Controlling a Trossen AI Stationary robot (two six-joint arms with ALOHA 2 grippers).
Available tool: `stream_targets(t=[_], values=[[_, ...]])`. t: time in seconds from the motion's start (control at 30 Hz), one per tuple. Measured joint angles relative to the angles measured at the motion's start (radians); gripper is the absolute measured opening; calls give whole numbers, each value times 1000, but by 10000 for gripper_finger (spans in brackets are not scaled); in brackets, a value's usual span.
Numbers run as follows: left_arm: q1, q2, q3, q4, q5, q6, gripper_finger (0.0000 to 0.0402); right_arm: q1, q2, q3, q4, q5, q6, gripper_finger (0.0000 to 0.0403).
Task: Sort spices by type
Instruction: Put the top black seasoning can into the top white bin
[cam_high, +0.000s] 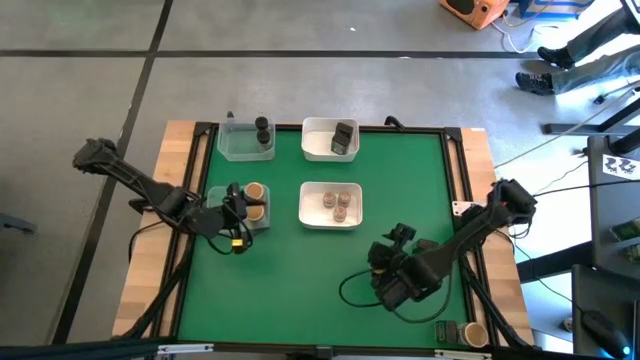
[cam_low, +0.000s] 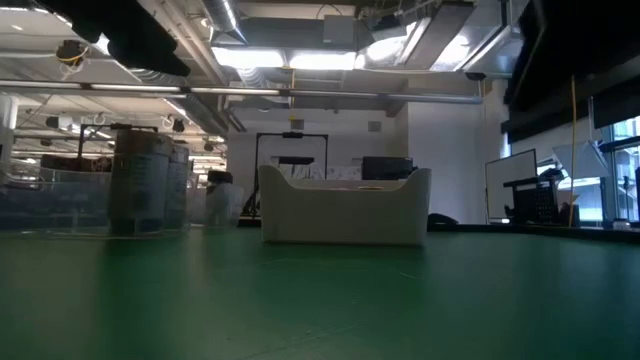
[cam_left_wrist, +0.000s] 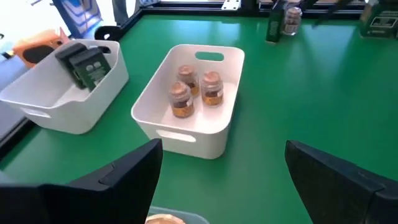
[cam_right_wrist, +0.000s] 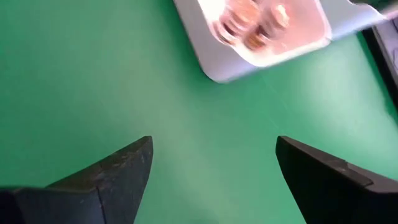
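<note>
Broadly, bare green mat (cam_high: 290, 280) separates the open left claw (cam_high: 243, 205) and right claw (cam_high: 385, 255).

In the high view we see four containers mid-table: a tub (cam_high: 244, 141) upper left holding cylinders (cam_high: 262, 131), a tray (cam_high: 329, 140) to its right holding tins (cam_high: 344, 136), a second tray (cam_high: 331, 204) below holding small jars (cam_high: 334, 203), and a second tub (cam_high: 250, 205) left of it holding wider jars (cam_high: 255, 191). Loose items (cam_high: 461, 332) sit at the table's lower right edge.

Green worktop (cam_high: 300, 270); white trays (cam_left_wrist: 205, 134); brownish jars (cam_left_wrist: 182, 99); dark grey tins (cam_left_wrist: 84, 62); black cylinders (cam_high: 262, 131); tan-topped jars (cam_high: 255, 192).
</note>
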Motion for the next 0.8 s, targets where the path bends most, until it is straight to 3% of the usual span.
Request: stream_targets(t=[0.37,0.63,0.8], values=[[0,99,0,4,4,-21,322,35,-258,-52,-300,-128,181,340],[0,118,0,7,4,-32,322,74,-481,-272,-260,-313,306,340],[0,117,0,6,4,-42,322,71,-527,-349,-172,-376,328,340]])
